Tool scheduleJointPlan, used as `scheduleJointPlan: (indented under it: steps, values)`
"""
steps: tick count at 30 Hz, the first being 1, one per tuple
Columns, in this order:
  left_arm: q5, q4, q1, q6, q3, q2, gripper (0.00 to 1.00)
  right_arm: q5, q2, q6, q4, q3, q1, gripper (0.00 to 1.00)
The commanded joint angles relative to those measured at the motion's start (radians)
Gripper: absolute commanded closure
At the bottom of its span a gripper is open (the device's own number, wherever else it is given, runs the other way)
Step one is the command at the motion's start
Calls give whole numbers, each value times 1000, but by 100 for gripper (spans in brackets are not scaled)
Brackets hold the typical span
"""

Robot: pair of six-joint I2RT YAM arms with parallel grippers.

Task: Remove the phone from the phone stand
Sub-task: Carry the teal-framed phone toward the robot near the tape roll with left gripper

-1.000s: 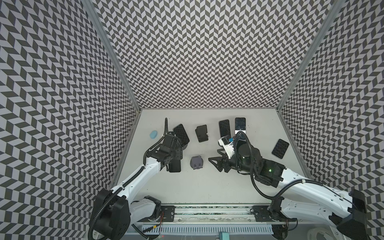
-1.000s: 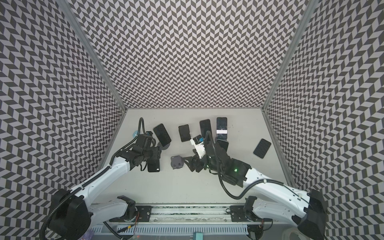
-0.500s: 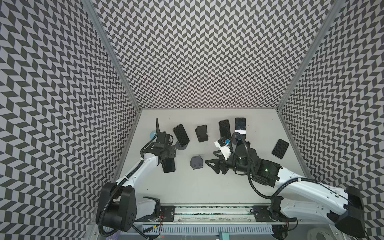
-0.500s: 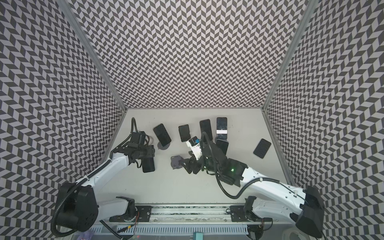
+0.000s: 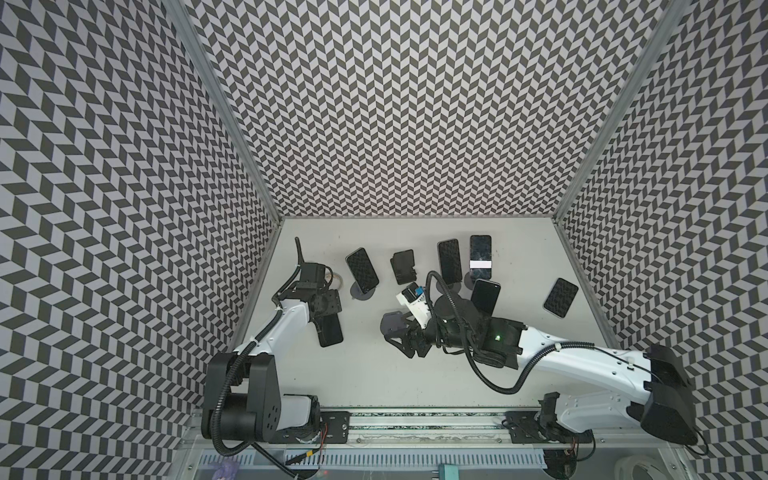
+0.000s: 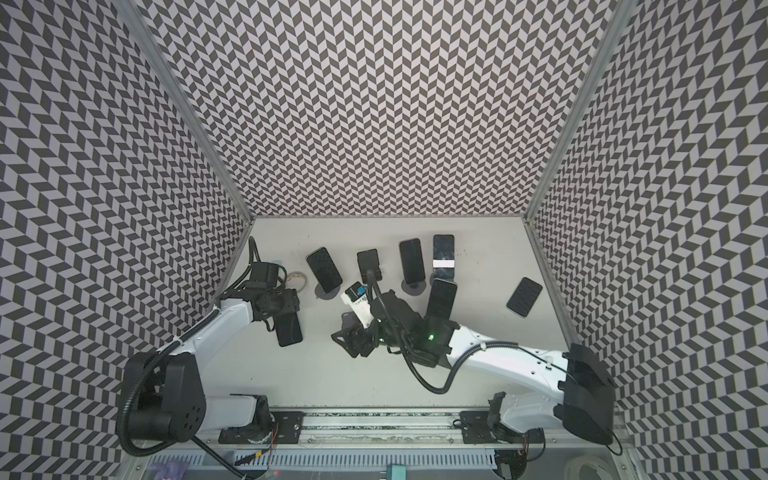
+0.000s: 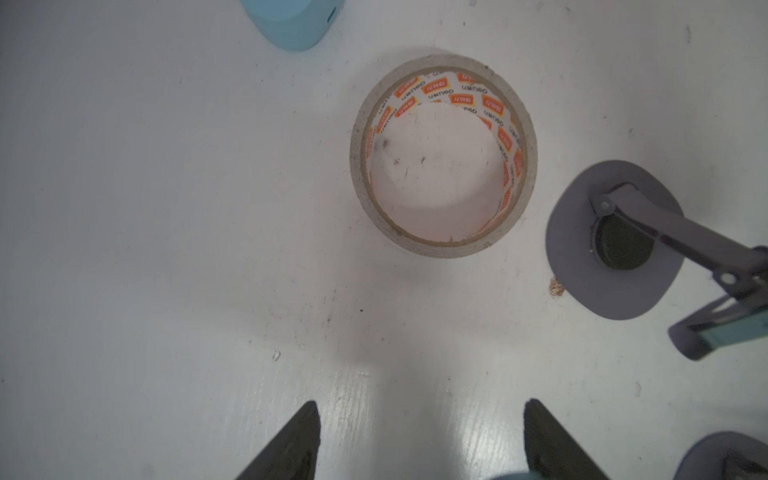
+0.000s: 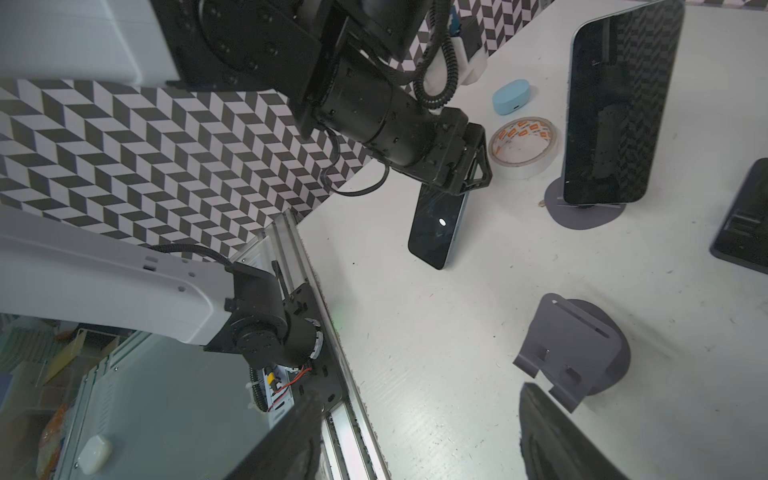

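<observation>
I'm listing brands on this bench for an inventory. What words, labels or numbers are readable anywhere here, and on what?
Tape roll, inner core: a grey word starting "de", repeated; the rest is unsure.
Same core: orange badges with white characters, too small to read.
Phone with the white band: no legible text on the band.
Nothing else readable.

tape roll inner core | "deli" (upside down, repeated beside orange badges)

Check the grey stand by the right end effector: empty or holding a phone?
Empty. In the right wrist view the grey stand shows a bare slotted plate, no phone.
</observation>
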Motion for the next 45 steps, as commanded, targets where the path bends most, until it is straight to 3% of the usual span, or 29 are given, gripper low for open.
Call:
scheduleJointPlan:
  steps: [1, 15, 30, 45]
  values:
    - [21, -24, 9, 8, 51, 18, 68, -12, 21, 18, 57, 43, 33, 27]
    - [11, 28, 60, 39, 52, 162, 67, -1, 38, 5, 52, 41, 70, 27]
    - [17, 63, 81, 19, 32, 215, 65, 13, 35, 16, 67, 41, 86, 28]
    - [24, 69, 76, 13, 19, 258, 61, 86, 73, 15, 22, 146, 130, 28]
